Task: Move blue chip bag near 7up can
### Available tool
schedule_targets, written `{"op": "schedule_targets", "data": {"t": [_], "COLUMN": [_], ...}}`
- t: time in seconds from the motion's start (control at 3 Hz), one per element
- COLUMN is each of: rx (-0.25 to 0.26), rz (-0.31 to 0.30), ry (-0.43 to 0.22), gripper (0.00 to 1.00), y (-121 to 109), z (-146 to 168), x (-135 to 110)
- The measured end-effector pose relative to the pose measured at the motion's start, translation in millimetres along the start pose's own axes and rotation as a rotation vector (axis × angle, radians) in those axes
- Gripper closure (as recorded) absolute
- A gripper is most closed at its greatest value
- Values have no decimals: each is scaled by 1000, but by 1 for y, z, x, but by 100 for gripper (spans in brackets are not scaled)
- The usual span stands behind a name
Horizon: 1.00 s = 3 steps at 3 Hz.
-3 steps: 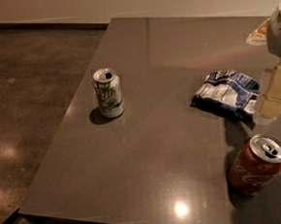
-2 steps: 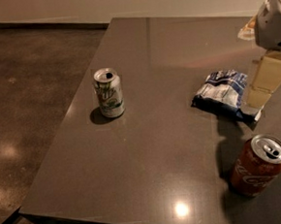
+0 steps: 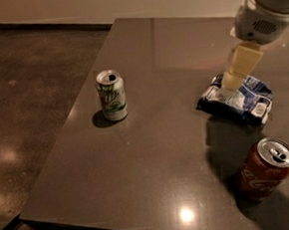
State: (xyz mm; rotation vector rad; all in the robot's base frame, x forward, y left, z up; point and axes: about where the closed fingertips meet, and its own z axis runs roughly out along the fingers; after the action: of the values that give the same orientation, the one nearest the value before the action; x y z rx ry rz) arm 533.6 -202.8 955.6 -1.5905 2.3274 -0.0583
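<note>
Single camera view, seen from above and in front of the table. The gripper (image 3: 230,83), a pale cream end-piece under a white and grey wrist housing, hangs at the upper right with its tip well above the blue chip bag (image 3: 246,103), a wrinkled, glossy dark-blue and white foil packet. Whether the gripper is spread or pressed together cannot be told from this view.

Change over the last second: the gripper has travelled from the right edge of the view leftward and now stands over the bag's middle, no longer beside its right end. The bag lies where it lay, flat on the right half of the dark grey, glossy table (image 3: 162,150). The approach therefore appears still under way and the grasp is yet to come; the carry has not begun.

The 7up can (image 3: 112,95), a white and green aluminium can with an opened silver top, stands upright on the left half of the table, well apart from the bag, with bare surface between them. A red aluminium cola can (image 3: 264,170) stands upright near the front right corner, just in front of the bag.

Legible marks: white Coca-Cola script on the red can. The green print on the 7up can and the bag's lettering cannot be read.
</note>
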Motion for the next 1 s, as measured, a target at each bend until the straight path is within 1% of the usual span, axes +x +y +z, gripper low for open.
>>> {"op": "schedule_targets", "data": {"t": [0.33, 0.67, 1.0], "rx": [-14, -31, -57], "rz": [80, 149, 190], "ry": [43, 79, 104], "gripper": [0, 0, 0], "y": [-18, -29, -32], "z": [29, 54, 74], "x": [9, 22, 32]}}
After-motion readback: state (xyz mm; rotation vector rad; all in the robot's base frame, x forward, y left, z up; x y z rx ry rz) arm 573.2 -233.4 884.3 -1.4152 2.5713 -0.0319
